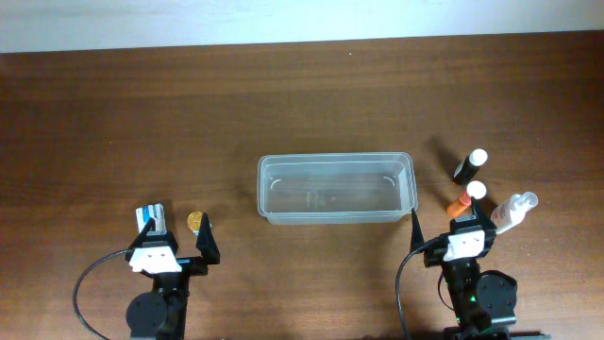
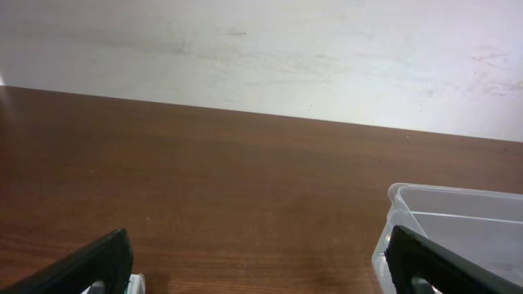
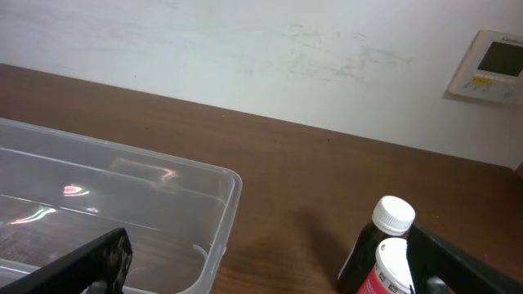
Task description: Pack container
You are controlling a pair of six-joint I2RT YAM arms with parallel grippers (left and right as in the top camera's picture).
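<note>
1. Container (image 1: pixel 337 189) – the clear rectangular tub is sitting near the middle of the brown wooden table (image 1: pixel 113 123), open top upward, its long side running left to right in the overhead view.
2. Left gripper (image 1: pixel 176 231) – it is sitting at the near left of the table with its fingers spread wide and gripping nothing. The container is lying ahead of it and to its right, and only one rounded corner is showing at the right edge of the left wrist view.
3. A small gold round item (image 1: pixel 194 222) is lying between the left gripper's fingers, close to the right one. A small blue-and-white item (image 1: pixel 151 213) is lying at the tip of the left one, and whether it is touching that finger cannot be told.
4. Right gripper (image 1: pixel 451 227) is sitting at the near right, just nearer than the container's right end, with its fingers also spread and pinching nothing.
5. Three small bottles are grouped right of the container, apart from it: a black bottle (image 1: pixel 468 166) with a white cap farthest back, an orange bottle (image 1: pixel 463 198) with a white cap just ahead of the right gripper, and a pale bottle (image 1: pixel 514 212) at its right side.
6. In the right wrist view the black bottle is appearing roughly upright, with the orange bottle's cap in front of it, close to the right finger.
</note>
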